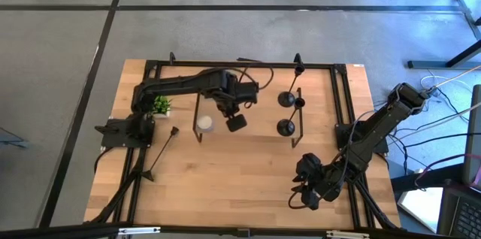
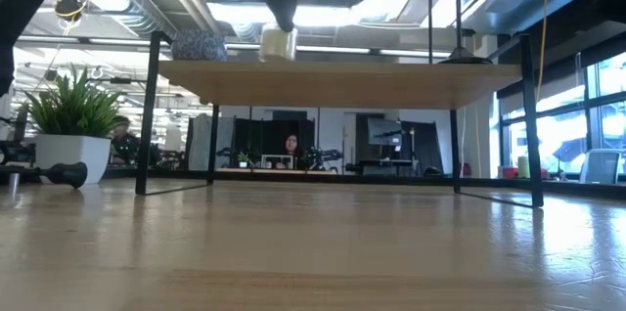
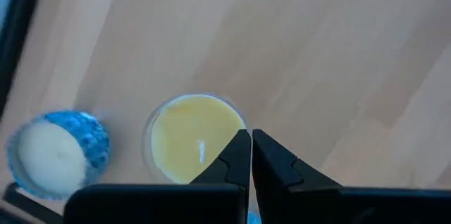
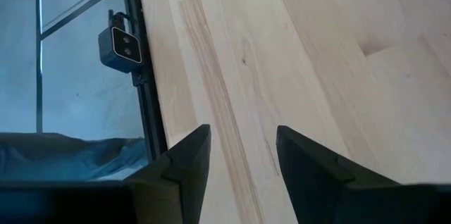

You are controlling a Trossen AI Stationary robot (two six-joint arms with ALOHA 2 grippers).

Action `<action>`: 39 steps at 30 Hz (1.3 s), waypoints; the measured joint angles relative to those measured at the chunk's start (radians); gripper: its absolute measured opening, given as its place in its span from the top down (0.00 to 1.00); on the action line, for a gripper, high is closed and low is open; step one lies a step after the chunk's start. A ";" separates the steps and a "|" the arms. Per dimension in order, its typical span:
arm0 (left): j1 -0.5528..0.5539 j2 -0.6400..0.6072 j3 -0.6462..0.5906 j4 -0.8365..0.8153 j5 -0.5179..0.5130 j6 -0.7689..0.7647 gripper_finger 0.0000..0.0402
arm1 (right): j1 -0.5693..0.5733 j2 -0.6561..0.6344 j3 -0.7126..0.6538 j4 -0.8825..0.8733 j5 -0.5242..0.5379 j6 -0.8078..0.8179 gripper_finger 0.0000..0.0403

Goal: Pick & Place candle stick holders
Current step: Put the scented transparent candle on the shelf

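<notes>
Black fingers of the left hand are pressed fully together with nothing between them, poised directly above a yellow candle in a clear cup, with a white candle in a blue wrapper just beside it. Both candles sit on the wooden shelf, and neither is a task item. The risk, as I judge it, is that a descent from here would knock the yellow candle or shove it along the shelf, since shut fingers cannot take anything and the thing below is the wrong one anyway.

The left arm reaches out from its base across the shelf, its wrist turned down over the candles. One candle stick holder lies flat on the counter near the left arm's base, close to a small green plant; two more candle stick holders stand upright toward the shelf's right end, well apart from the left hand. A sweep of the arm toward the standing pair could topple them, as their stems are thin and tall.

The right hand waits low over the counter's near right corner, fingers partly open and holding nothing
</notes>
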 joint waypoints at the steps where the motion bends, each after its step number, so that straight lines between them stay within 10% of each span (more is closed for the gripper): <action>1: -0.004 -0.014 -0.021 0.000 0.004 -0.006 1.00 | 0.000 0.000 0.000 -0.002 0.000 0.000 0.58; 17: -0.008 -0.368 -0.409 0.172 -0.040 -0.136 1.00 | -0.007 0.000 0.000 -0.020 0.053 -0.009 0.58; 39: -0.025 -0.356 -0.476 0.231 -0.065 -0.048 1.00 | -0.016 0.000 0.000 -0.013 0.053 -0.008 0.58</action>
